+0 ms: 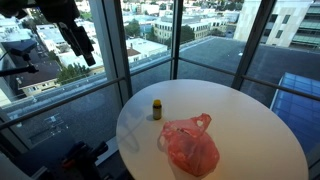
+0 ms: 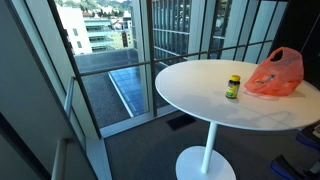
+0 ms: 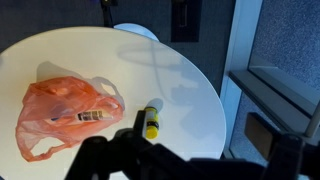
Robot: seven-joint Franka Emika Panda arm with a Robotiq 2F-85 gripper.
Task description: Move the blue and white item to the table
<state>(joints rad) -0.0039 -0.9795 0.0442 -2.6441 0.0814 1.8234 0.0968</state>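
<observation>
The table (image 3: 195,95) is round with open edges all the way around, so anything shoved hard could slide off to the floor. The thin pink bag (image 3: 55,120) lies slumped on it, and the blue and white item (image 3: 88,116) seems to sit inside, showing faintly through the plastic. A grab may therefore catch the film and drag the whole bag, or tip the little bottle (image 3: 150,121) just beside it. The gripper (image 3: 125,160) hangs well above in shadow, fully open.
</observation>
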